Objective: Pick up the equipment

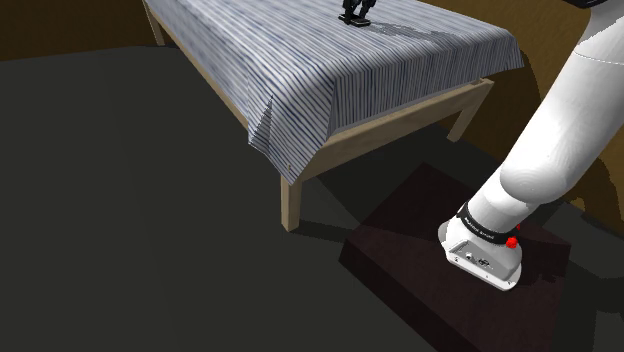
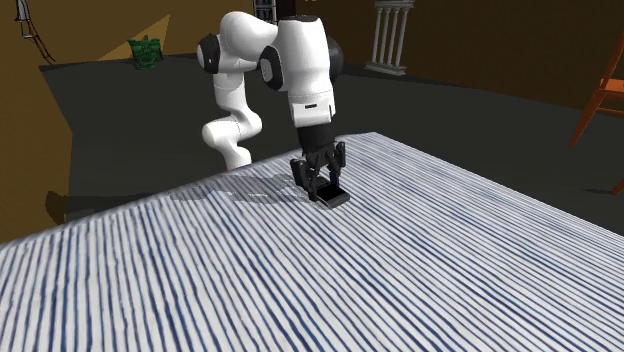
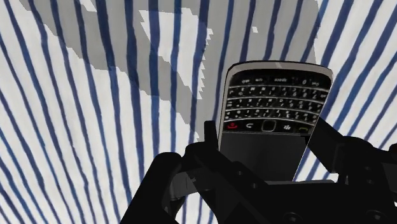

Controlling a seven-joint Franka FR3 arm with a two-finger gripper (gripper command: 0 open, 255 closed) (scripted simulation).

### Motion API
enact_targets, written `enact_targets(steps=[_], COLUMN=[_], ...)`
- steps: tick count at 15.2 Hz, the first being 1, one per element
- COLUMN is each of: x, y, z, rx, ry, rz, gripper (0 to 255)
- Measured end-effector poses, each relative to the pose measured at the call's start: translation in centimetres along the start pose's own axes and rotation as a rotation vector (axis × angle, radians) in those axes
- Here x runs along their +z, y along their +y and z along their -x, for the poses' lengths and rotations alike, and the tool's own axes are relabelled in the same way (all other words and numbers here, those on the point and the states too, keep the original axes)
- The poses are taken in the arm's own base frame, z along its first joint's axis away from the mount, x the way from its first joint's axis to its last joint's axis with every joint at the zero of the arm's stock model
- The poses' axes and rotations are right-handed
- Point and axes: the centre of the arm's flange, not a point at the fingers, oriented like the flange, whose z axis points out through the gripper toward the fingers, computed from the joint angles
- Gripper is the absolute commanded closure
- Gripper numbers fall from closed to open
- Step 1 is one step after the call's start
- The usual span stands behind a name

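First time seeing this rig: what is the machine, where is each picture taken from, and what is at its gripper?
It is a white robot arm with a black two-finger gripper, standing on a dark box. The shoulder view looks down from beside that box; the second exterior view faces the arm across the surface; the wrist view looks along the gripper. The surface is a wooden frame under a blue-and-white striped cloth. At the gripper is a black phone with a small keyboard. The fingers clasp its sides, so it is gripped; whether it rests on the cloth or hangs just above it I cannot tell.
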Motion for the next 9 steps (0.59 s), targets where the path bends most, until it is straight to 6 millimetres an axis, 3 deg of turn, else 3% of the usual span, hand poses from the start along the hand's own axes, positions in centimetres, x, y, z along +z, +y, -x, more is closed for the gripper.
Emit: enact_targets(steps=[4, 9], x=[-0.5, -2.9], y=[0.0, 0.0], z=[-0.2, -0.6], rx=[0.001, 0.001], ry=[-0.002, -0.002], rz=[0.000, 0.000], gripper=[255, 255])
